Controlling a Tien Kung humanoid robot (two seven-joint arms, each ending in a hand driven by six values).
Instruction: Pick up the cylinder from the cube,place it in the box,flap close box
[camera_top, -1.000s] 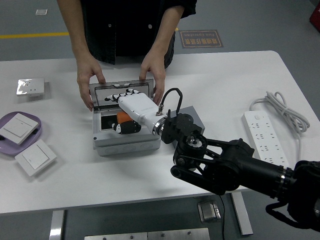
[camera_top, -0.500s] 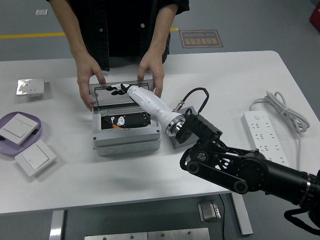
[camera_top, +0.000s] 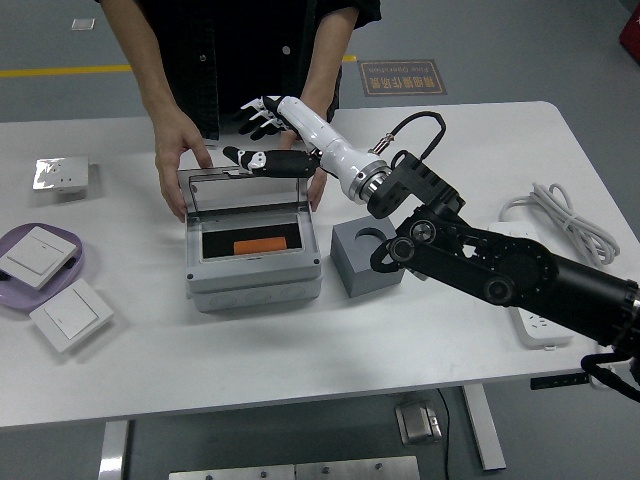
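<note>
The orange cylinder (camera_top: 262, 245) lies inside the open grey box (camera_top: 255, 275). The box's clear lid (camera_top: 245, 190) stands upright at its far side. A person's hands (camera_top: 180, 150) hold the lid at both ends. The grey cube (camera_top: 367, 258), with a round hole in its top, stands just right of the box. My right hand (camera_top: 262, 135) is raised above and behind the lid, with its fingers spread and holding nothing. The left arm is out of view.
A white power strip (camera_top: 530, 270) and its coiled cable (camera_top: 560, 215) lie at the right. A purple plate (camera_top: 25, 285) holding a wall switch, another switch (camera_top: 70, 315) and a socket plate (camera_top: 60, 173) lie at the left.
My right hand let go of the cylinder inside the box, then rose up and back past the lid. The cube is now uncovered. The person's hands stayed on the lid.
</note>
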